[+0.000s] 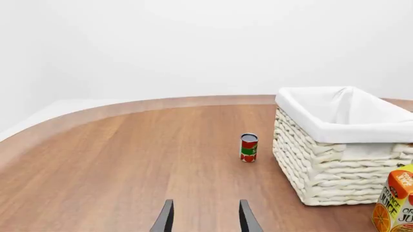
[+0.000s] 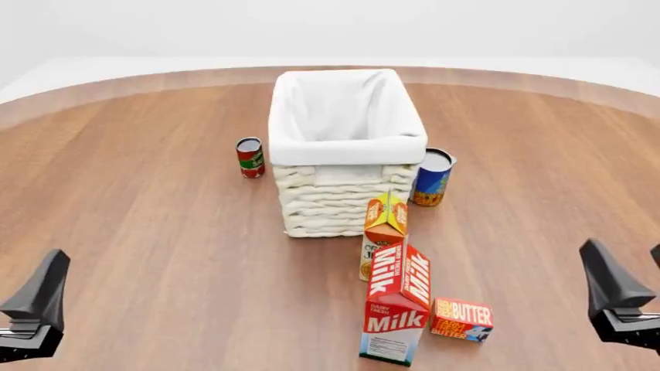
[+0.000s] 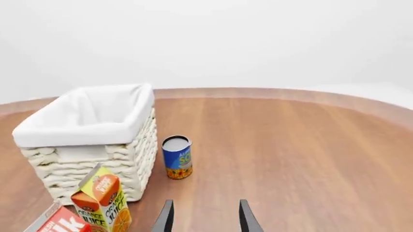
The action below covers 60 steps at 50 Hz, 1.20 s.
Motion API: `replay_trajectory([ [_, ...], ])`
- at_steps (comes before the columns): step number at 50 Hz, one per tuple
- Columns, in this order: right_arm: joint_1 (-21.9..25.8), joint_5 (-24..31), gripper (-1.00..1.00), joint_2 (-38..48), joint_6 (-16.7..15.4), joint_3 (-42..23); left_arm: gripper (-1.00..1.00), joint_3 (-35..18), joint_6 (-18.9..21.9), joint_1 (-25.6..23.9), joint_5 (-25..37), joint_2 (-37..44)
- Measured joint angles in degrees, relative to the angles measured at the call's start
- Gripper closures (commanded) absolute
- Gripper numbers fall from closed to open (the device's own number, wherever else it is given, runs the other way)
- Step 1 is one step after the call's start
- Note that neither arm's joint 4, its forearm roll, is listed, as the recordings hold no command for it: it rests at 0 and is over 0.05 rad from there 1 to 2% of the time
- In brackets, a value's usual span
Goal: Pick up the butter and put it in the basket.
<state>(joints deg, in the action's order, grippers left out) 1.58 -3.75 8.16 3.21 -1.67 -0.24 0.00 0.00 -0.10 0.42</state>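
Wooden table (image 2: 154, 216) flanked by left claw (image 1: 204, 216) and right claw (image 3: 204, 216), both spread, empty.

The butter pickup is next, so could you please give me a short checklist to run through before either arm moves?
1. Butter located: ok, lying on the table beside the milk carton, on the right arm's side.
2. Right gripper open and empty: ok, fingers apart with nothing between them.
3. Left gripper open and empty: ok.
4. Approach from the right: ok, nothing stands between the right gripper and the butter in the front view.
5. Neighbour risk: not ok, the milk carton stands close beside the butter and could be knocked.
6. Basket ready: ok, nothing visible inside in the front view.
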Motion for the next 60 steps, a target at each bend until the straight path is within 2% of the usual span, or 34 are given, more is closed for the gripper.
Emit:
replay_trajectory([
  [11,2.05,0.01,-1.0,3.57,0.02,-3.71,-1.0,0.0,0.0,0.0,0.0,0.01],
  [30,6.14,0.42,-1.0,9.54,-6.3,-9.63,-1.0,-0.01,0.0,0.0,0.0,0.01],
  [60,9.48,11.65,-1.0,9.28,-15.36,-18.82,-1.0,-0.01,0.0,0.0,0.0,0.01],
])
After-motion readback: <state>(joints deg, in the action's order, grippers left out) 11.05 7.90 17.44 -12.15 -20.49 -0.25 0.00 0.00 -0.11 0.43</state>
